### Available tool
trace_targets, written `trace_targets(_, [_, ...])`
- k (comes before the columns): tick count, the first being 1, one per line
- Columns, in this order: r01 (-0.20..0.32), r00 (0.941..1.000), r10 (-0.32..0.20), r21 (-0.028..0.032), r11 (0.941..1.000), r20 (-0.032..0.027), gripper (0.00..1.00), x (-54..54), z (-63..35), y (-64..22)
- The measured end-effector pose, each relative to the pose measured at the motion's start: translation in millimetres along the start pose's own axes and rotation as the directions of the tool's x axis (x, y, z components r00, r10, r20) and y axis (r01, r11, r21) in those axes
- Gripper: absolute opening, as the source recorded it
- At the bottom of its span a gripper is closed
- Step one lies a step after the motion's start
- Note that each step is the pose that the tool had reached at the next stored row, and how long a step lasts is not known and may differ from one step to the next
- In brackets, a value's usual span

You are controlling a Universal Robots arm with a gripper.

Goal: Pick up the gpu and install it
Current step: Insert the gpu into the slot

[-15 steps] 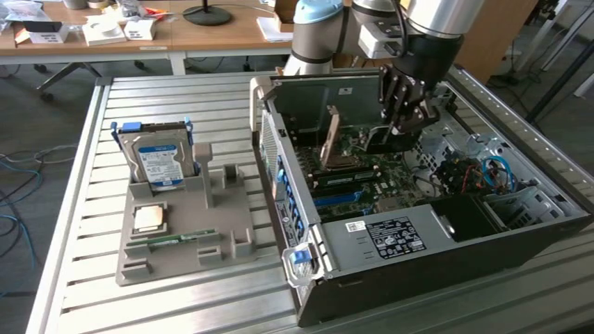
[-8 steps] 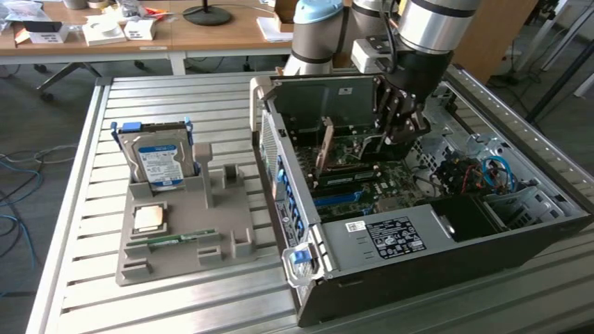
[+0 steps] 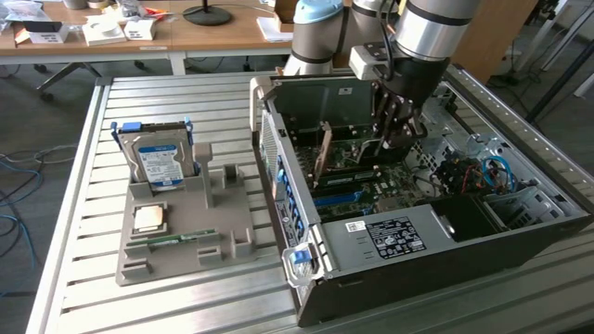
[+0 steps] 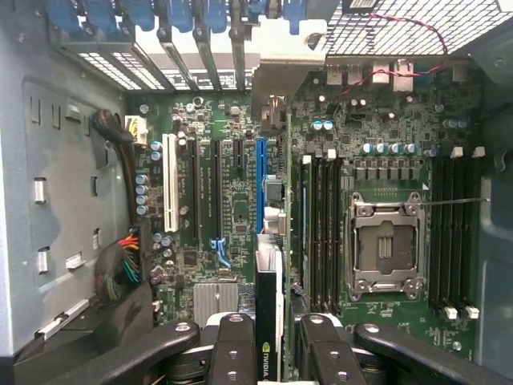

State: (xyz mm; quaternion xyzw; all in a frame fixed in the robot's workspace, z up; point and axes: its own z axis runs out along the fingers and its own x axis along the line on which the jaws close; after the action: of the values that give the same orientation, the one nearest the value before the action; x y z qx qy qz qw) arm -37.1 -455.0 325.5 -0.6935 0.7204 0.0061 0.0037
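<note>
The gpu shows edge-on in the wrist view, a thin dark card with a green logo. It runs from between my fingers toward its pale metal bracket at the case's rear slots. My gripper is shut on it. The card stands upright beside the blue expansion slot on the motherboard; whether it sits in a slot I cannot tell. In the exterior view my gripper reaches down into the open computer case, with the card's upright end toward the exterior view's left.
Inside the case are an empty processor socket, memory slots and cable bundles. A grey fixture at the exterior view's left holds a hard drive, a processor chip and a memory stick.
</note>
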Motion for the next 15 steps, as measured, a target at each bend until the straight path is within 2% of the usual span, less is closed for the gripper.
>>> trace_targets(15, [0.000,1.0000,0.000,0.0000,1.0000,0.0001,0.26,0.3,15.3,1.9])
